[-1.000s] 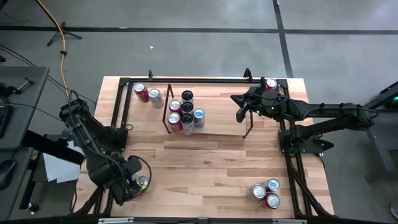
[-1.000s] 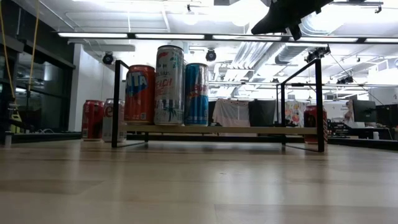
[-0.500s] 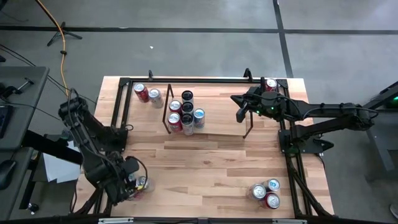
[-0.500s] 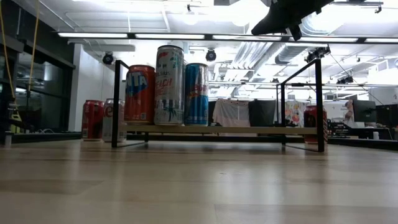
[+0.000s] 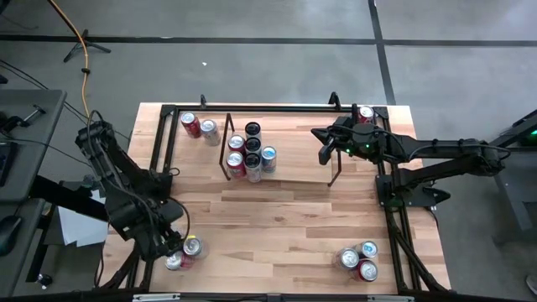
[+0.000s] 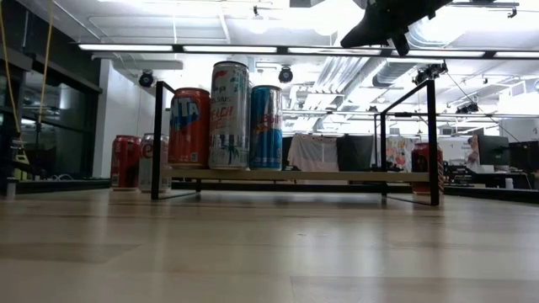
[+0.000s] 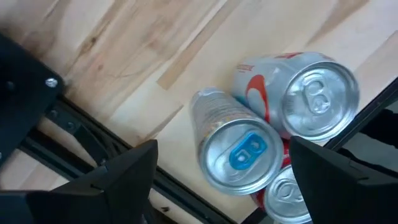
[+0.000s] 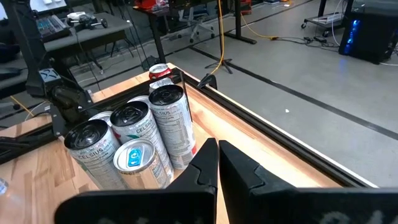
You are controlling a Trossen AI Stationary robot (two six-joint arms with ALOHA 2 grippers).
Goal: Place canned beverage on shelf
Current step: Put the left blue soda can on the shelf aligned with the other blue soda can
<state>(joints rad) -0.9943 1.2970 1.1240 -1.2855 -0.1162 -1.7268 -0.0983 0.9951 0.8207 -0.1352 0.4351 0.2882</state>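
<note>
Honestly, left end effector hangs wide open, holding nothing, over three packed cans at the table's 7 o'clock; closing could knock neighbours over. Shelf sits at 12; right end effector shut, empty.

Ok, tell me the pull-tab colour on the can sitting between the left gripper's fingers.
Blue, on a silver lid; the can shows best in the left wrist view.

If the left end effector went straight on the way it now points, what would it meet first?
Probably the blue-tabbed can, centred between the open left end effector's fingers; two more cans crowd beside it, so depth is uncertain.
</note>
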